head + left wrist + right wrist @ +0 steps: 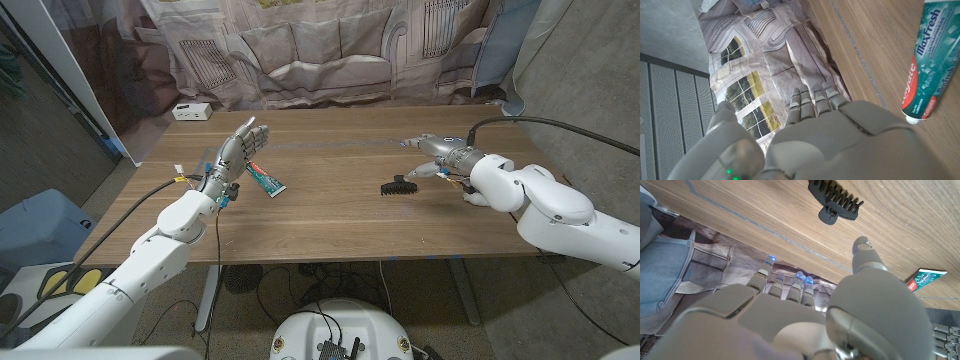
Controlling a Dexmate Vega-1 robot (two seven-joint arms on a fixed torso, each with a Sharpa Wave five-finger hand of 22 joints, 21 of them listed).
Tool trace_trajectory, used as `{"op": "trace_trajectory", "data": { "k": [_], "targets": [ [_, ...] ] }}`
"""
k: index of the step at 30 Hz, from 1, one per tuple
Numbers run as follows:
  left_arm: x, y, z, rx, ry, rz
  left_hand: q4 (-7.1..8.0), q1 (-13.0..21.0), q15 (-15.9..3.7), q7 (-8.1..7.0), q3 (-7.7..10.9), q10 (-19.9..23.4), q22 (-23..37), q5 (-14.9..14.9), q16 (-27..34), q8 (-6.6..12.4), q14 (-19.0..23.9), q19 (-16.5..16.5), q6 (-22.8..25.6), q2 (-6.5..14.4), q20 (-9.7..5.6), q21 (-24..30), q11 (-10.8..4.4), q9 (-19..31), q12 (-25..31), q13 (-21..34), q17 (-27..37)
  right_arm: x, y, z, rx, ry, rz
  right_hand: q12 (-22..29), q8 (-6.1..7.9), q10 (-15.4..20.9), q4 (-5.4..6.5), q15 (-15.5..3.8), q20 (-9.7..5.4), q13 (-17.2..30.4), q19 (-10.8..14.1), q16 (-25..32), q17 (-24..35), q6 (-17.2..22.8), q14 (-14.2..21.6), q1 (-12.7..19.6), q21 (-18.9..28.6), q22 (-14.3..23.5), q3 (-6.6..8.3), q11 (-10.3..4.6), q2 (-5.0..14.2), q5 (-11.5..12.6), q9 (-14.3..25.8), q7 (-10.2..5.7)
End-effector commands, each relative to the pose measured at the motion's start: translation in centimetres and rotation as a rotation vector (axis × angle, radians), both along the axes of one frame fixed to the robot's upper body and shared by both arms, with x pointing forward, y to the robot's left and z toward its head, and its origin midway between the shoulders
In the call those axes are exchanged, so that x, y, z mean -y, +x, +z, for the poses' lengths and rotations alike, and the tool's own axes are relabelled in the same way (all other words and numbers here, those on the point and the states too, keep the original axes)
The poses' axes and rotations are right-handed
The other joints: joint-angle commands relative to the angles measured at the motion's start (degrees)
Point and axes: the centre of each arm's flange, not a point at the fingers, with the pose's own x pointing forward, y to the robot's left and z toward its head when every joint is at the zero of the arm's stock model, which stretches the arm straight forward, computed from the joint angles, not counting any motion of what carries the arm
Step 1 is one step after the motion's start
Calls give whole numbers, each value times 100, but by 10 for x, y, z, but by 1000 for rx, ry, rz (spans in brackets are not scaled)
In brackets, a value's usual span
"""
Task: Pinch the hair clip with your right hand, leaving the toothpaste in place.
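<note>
the robot's left hand (pixel 236 153) was held up off the wooden table (pixel 330 230), its grey fingers spread apart and holding nothing, just to the left of the teal and white toothpaste tube (pixel 266 181). from the left wrist view the same hand (pixel 810 145) showed its palm side, fingers (pixel 812 102) reaching toward the printed curtain (pixel 755 85), with the toothpaste tube (pixel 927 65) lying flat on the wood beside it, red band and white cap at the near end. a small white box (pixel 190 111) sat at the table's far edge, beyond the tube and to its left.

well to the right of the tube lay the black toothed hair clip (pixel 398 185), flat on the table and touched by nothing. the right hand (pixel 440 155) hovered just to the right of the clip and a little beyond it, fingers extended and apart, empty. in the right wrist view the hair clip (pixel 835 202) rested on the wood ahead of the thumb (pixel 865 255), apart from it, and the toothpaste tube (pixel 925 278) showed farther along the table.
</note>
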Motion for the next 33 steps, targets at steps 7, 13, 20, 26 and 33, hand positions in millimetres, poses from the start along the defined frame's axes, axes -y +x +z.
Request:
{"op": "trace_trajectory", "data": {
  "k": [7,13,20,26,33],
  "targets": [
    [-3,-3,-4,1,-11,3,-10,59,2,18,56,53,26,-14,-10,-4,49,9,47,11,22,-26,-7,24,-1,26,7,-6,8,-2,-6,-2,9,87,95,259,53,-66,410,8,455,149,-2,232,376,146,128,31,56,-39,-56,53,14,-44],
    [-5,-3,-5,-1,-11,7,-10,62,5,21,58,58,26,-14,-10,-2,50,7,59,15,31,-26,-1,25,-2,26,7,-8,13,-8,16,-7,12,105,114,349,20,-107,483,6,577,166,-7,303,462,277,140,33,102,-127,-60,77,12,-128],
    [-5,-2,-4,5,-14,3,-11,65,-4,20,60,54,26,-15,-8,-3,60,8,65,18,28,-26,-12,25,-7,27,7,-9,18,-13,9,-12,6,109,122,399,-5,-148,505,5,644,187,-11,343,552,408,134,33,146,-171,-68,100,10,-189],
    [-5,0,-4,2,-13,-3,-11,67,0,14,61,50,26,-16,-1,-6,85,7,62,20,29,-26,-13,25,-12,27,7,-11,21,-18,19,-23,-4,103,118,409,-6,-166,515,4,675,191,-14,345,585,459,128,34,157,-174,-85,107,10,-191],
    [-5,1,-4,1,-10,-3,-11,70,-2,15,62,56,26,-17,-2,-8,88,6,64,22,32,-26,-13,25,-12,27,7,-11,24,-22,43,-14,-7,130,162,543,8,-267,520,0,762,221,-22,502,727,555,118,36,174,-168,-120,121,10,-119]
  ]
}}
